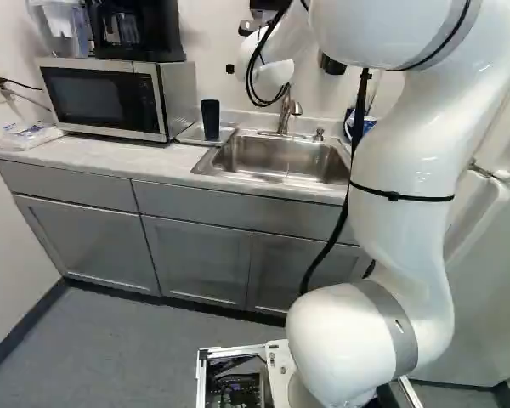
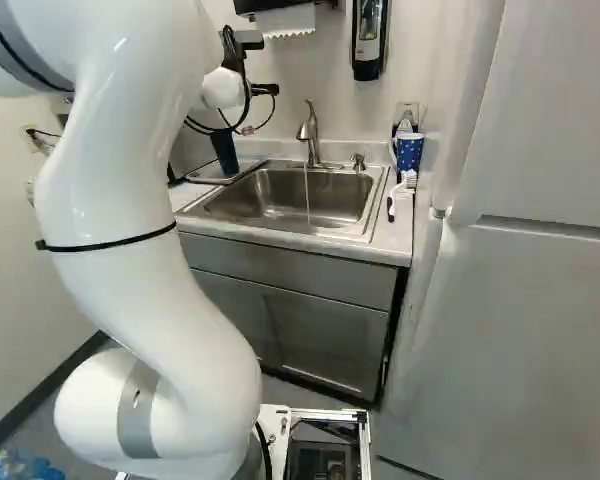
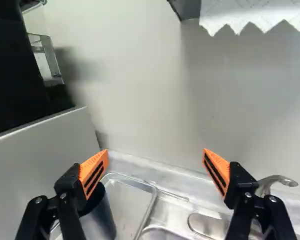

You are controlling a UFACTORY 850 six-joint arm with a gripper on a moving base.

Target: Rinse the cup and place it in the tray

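Wrist view: the tool (image 2: 265,89) spread apart, open room between its fingers, cup (image 3: 101,220) inside tray (image 3: 126,199) rim.

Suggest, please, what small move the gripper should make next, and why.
I would probably ease the gripper away from the cup, fingers open: the cup stands upright in the tray, nothing is gripped, and one finger overlaps its rim in the wrist view. Whether it has been rinsed, I cannot tell.
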